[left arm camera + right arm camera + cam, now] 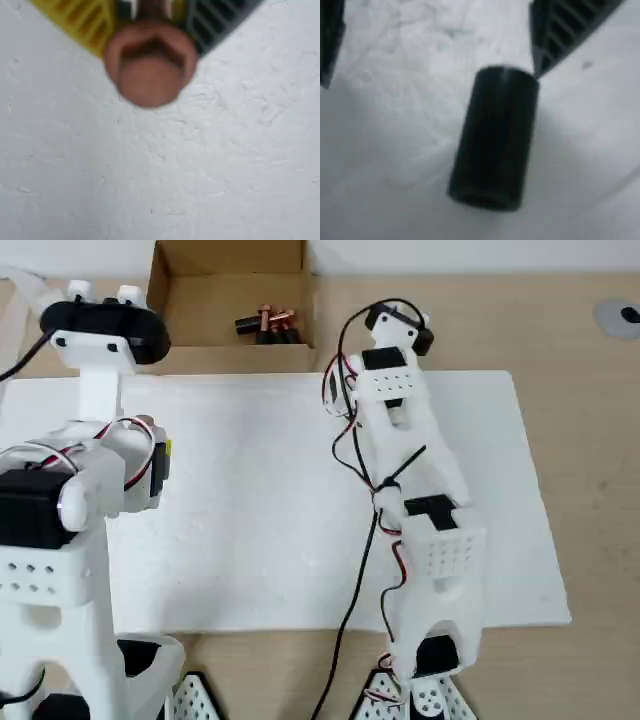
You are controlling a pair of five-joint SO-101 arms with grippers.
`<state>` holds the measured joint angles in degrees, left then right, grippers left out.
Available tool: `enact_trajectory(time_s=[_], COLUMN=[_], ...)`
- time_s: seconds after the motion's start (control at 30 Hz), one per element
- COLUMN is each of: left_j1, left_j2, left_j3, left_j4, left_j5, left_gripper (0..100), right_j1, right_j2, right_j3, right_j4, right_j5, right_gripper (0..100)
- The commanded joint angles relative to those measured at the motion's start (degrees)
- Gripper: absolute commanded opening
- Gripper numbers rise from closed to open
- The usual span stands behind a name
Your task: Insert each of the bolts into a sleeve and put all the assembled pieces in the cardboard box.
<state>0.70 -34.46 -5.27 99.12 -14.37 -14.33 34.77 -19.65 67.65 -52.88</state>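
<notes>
Bolt (150,75), copper-coloured, is clenched in the left gripper (152,35), pinched between a yellow finger (85,22) and a dark finger (225,20). Its rounded end faces the camera and the white foam sheet (160,175) lies behind it. Whether it touches the sheet cannot be told. A black sleeve (495,140) lies on its side on the same foam, an open end turned toward the right wrist camera. The right gripper (432,75) is released around it, its fingers (565,35) spread wide. One fingertip appears to touch the rim of the sleeve's far end, and the other stands well apart from the sleeve. In the high view the cardboard box (230,358) sits at the top of the frame, left of centre, just beyond the foam's far edge on the wooden tabletop (590,440). Several assembled pieces (266,323), copper and black, lie together in its right part, near the front wall. The left arm (90,490) fills the left side of that frame. The right arm (420,500) runs from the bottom, right of centre, up over the foam to a spot just right of the box.
</notes>
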Motion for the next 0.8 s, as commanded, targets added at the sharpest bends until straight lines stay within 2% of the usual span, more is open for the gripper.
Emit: enact_trajectory(time_s=[0.0, 0.6, 0.77], left_j1=[0.35, 0.35, 0.35], left_j2=[-2.07, -2.24, -2.24], left_j3=[0.44, 1.05, 1.05], left_j4=[-1.23, -1.23, -1.23], left_j5=[-0.18, -0.18, -0.18], left_gripper=[1, 1, 1], right_j1=[-0.13, 3.91, 5.58], right_j2=[1.01, 2.24, 2.24], right_j3=[-3.3, -4.26, -4.09], right_j4=[-2.37, -4.31, -3.87], right_j5=[-0.88, -0.79, -0.26], right_gripper=[29.9, 29.8, 18.2])
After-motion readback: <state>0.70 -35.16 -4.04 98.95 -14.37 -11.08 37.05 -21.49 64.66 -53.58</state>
